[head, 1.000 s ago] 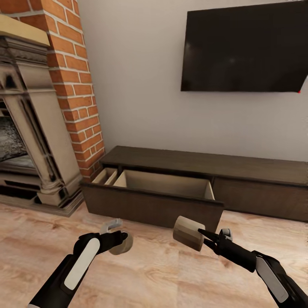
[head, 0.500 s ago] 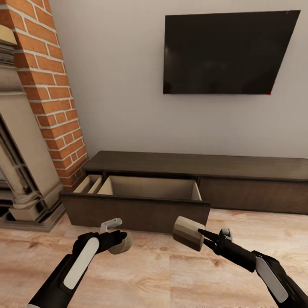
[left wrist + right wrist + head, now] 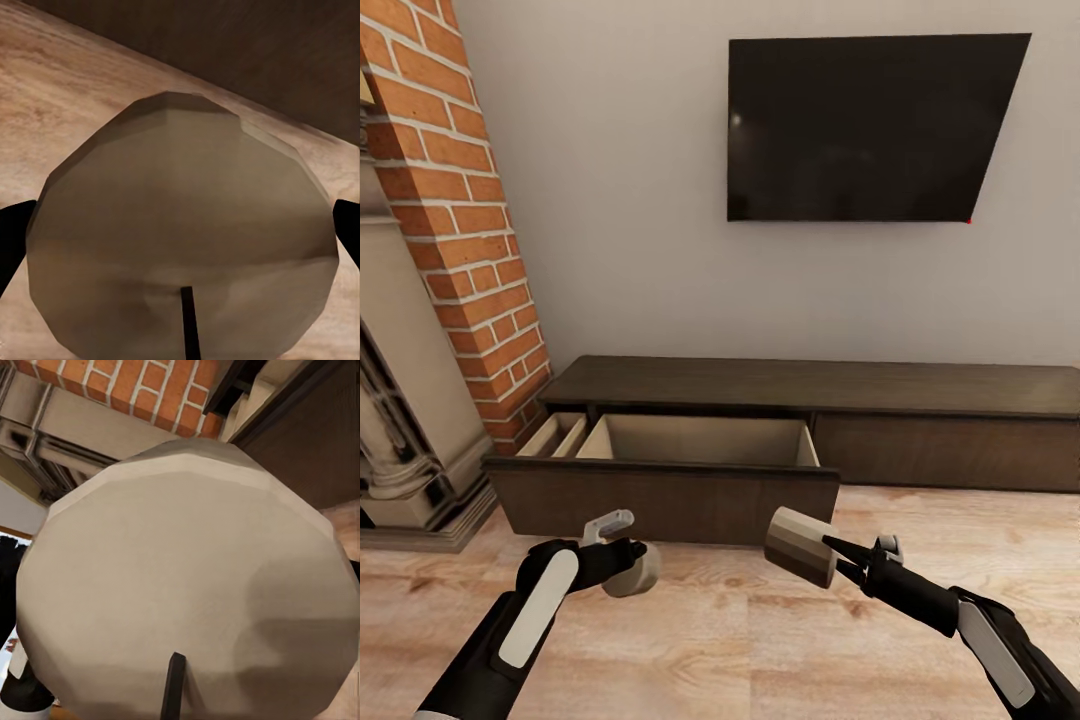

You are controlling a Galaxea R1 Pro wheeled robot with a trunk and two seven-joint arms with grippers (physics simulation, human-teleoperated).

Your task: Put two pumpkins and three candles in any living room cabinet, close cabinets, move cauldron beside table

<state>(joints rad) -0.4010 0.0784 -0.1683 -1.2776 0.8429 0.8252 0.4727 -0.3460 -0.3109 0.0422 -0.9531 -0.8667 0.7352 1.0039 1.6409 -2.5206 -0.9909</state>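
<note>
**2 candles in hand, drawer standing open**

The robot faces the long dark cabinet [image 3: 830, 385] against the pale wall, under the black television [image 3: 870, 125]. 1 wide drawer [image 3: 660, 490] is pulled out over the plank floor [image 3: 720, 640], its beige inside divided and, as far as I can see past the front panel, bare.

The left gripper [image 3: 628, 565] is pinching a cream candle [image 3: 635, 572], held low just short of the drawer front; in the left wrist view that candle [image 3: 180, 240] sits between the 2 dark fingers. The right gripper [image 3: 830, 552] is clamped on a second candle [image 3: 800, 545], lying tilted on its side, also just before the drawer front and near its right end; the right wrist view has its round end [image 3: 187, 585] close up, with the brick chimney [image 3: 150, 386] behind.

To my eye this is the stowing step for these 2 candles. Next, each arm needs to lift its candle over the drawer's front edge, reach above a compartment and let go there. The drawer then wants pushing shut.
</note>
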